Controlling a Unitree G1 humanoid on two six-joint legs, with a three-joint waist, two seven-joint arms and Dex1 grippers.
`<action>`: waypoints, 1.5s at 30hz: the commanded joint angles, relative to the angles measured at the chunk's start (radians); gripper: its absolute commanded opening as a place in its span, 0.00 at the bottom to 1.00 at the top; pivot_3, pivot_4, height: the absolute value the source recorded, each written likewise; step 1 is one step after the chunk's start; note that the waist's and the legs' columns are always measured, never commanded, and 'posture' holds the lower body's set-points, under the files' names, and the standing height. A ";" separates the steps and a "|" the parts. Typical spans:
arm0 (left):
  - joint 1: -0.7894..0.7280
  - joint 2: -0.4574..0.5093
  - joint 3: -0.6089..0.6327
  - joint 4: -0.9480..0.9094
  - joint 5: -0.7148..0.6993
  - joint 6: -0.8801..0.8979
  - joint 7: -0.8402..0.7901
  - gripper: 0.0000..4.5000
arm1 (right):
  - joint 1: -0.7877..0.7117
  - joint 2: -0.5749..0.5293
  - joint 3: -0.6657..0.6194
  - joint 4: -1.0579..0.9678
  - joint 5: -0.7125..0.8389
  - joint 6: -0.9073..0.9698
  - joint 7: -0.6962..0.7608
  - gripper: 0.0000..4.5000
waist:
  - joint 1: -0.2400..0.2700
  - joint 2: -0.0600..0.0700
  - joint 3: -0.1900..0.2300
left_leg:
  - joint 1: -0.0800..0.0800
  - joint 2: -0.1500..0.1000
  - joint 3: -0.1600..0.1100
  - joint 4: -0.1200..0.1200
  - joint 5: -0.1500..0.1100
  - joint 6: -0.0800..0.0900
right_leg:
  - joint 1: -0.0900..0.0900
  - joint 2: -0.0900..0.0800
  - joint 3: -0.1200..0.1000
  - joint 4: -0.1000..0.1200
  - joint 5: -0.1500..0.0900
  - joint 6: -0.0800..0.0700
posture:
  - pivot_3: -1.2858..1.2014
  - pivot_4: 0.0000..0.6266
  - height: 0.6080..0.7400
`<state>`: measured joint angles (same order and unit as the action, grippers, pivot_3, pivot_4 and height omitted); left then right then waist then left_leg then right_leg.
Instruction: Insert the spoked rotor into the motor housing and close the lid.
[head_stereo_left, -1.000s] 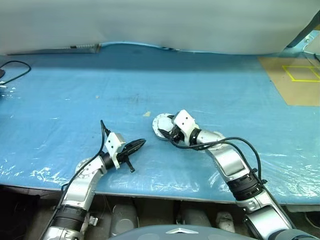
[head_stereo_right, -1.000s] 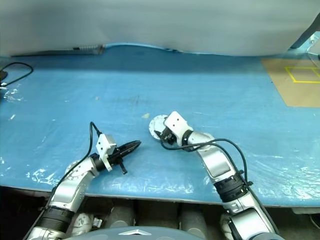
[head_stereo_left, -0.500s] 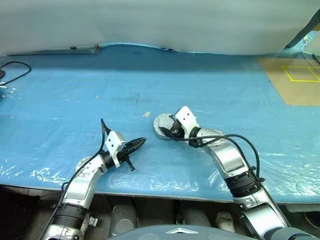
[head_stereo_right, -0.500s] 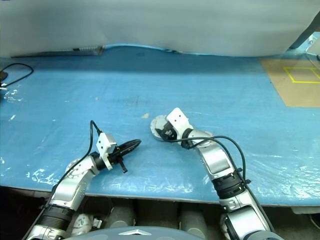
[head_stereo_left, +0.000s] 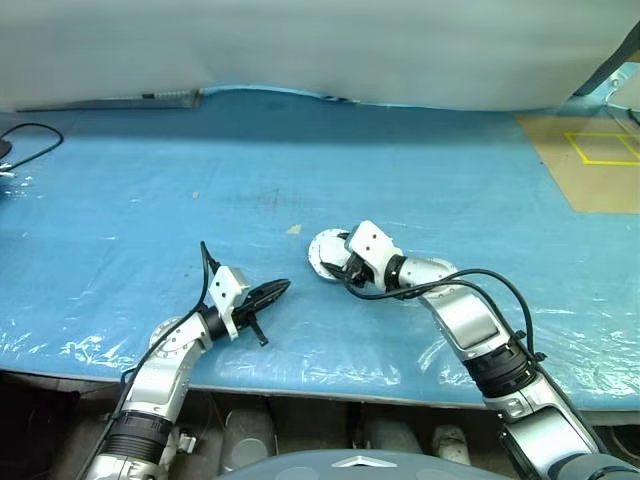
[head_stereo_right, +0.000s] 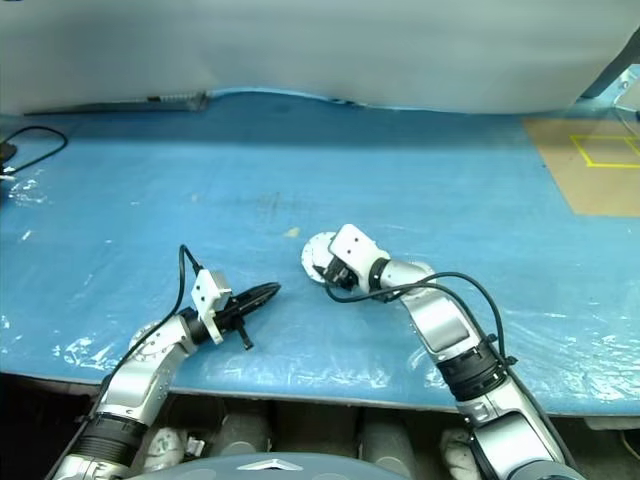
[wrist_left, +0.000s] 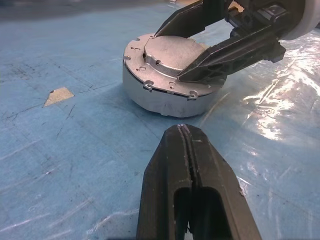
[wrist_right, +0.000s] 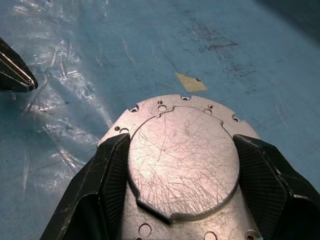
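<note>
Housing of silver metal, round and short, flat scratched top with small holes along the edge, held just above blue plastic sheet with scuffs and shiny wrinkles. Right gripper with spread black fingers on both sides of the raised top plate. Left gripper pressed together, near, apart. Grey wall behind.

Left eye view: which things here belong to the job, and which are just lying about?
Job: motor housing; right gripper, straddling it; left gripper, shut nearby.
Lying about: tan scrap; black cable; cardboard sheet with yellow outline.
</note>
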<state>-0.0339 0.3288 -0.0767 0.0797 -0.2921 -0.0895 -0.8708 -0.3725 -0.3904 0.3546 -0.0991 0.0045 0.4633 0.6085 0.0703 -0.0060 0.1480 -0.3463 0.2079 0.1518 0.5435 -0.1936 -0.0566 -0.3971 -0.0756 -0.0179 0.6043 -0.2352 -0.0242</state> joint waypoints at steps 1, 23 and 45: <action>-0.007 0.003 0.009 -0.026 -0.008 -0.013 0.001 0.00 | 0.055 0.015 0.022 0.092 -0.023 0.044 -0.017 0.65 | -0.002 0.000 0.000 | 0.000 0.000 0.000 0.000 0.000 0.000 | 0.000 0.000 0.000 0.000 0.000 -0.001 | 0.52 0.24 1.00; -0.001 0.006 0.010 -0.023 -0.007 -0.018 0.001 0.00 | 0.018 0.069 -0.082 0.135 0.001 0.204 -0.123 0.65 | -0.001 0.000 0.000 | -0.001 0.000 0.001 -0.001 0.000 0.000 | -0.003 0.000 0.001 0.000 0.000 0.001 | 0.52 0.24 1.00; -0.009 0.004 0.010 -0.025 -0.006 -0.013 0.008 0.00 | 0.022 0.127 -0.052 0.157 0.011 0.417 -0.249 0.65 | -0.003 -0.003 -0.012 | 0.005 -0.001 0.000 -0.004 0.000 0.000 | -0.002 0.000 0.006 0.000 -0.001 0.002 | 0.52 0.24 1.00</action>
<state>-0.0361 0.3312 -0.0758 0.0796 -0.2921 -0.0894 -0.8652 -0.4181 -0.2357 0.2763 -0.0789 0.0665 0.7348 0.3959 0.0677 -0.0089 0.1364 -0.3413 0.2071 0.1519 0.5398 -0.1940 -0.0566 -0.3986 -0.0753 -0.0114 0.6042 -0.2366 -0.0218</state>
